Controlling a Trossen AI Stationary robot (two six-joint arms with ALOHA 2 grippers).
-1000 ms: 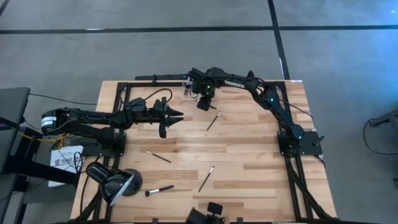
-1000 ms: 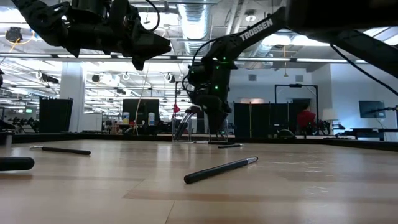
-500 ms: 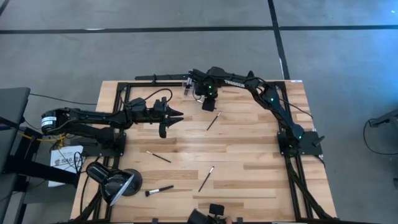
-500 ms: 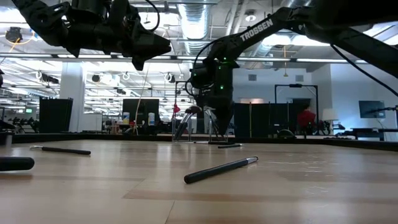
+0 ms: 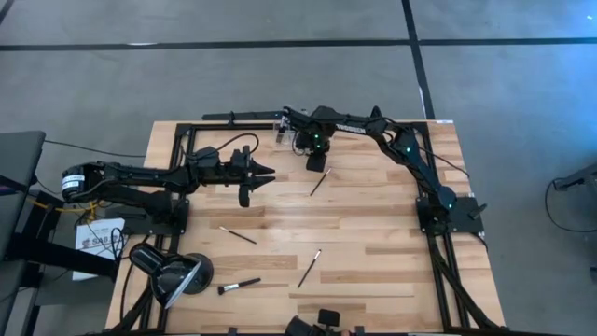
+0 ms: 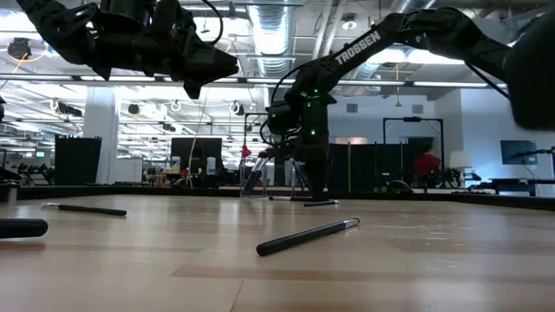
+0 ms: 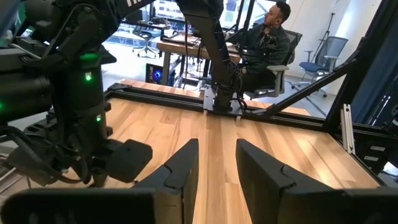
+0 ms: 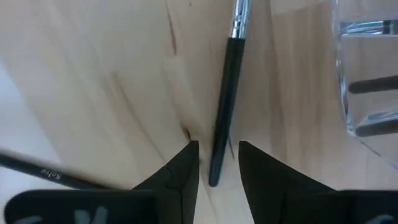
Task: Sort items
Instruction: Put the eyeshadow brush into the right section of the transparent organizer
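Observation:
Several slim dark makeup brushes lie flat on the wooden table. One [image 5: 320,181] lies at the far middle, and others lie nearer [image 5: 238,235], [image 5: 310,267], [image 5: 240,285]. My right gripper [image 5: 317,164] is open and points down over the far-middle brush. In the right wrist view its fingers [image 8: 183,165] stand on either side of the handle's free end [image 8: 219,149]; I cannot tell whether they touch it. Another handle [image 8: 43,173] lies beside them. My left gripper [image 5: 259,174] is open and empty, held above the table's left half.
A clear holder [image 8: 367,81] with dark handles inside stands close to my right gripper, at the far edge [image 5: 280,131]. A black desk lamp [image 5: 173,273] sits at the near left corner. A person [image 7: 267,37] sits beyond the table.
My right gripper has moved a little toward the table's right and near edges and come down over the far-middle brush. The brushes have stayed where they were.

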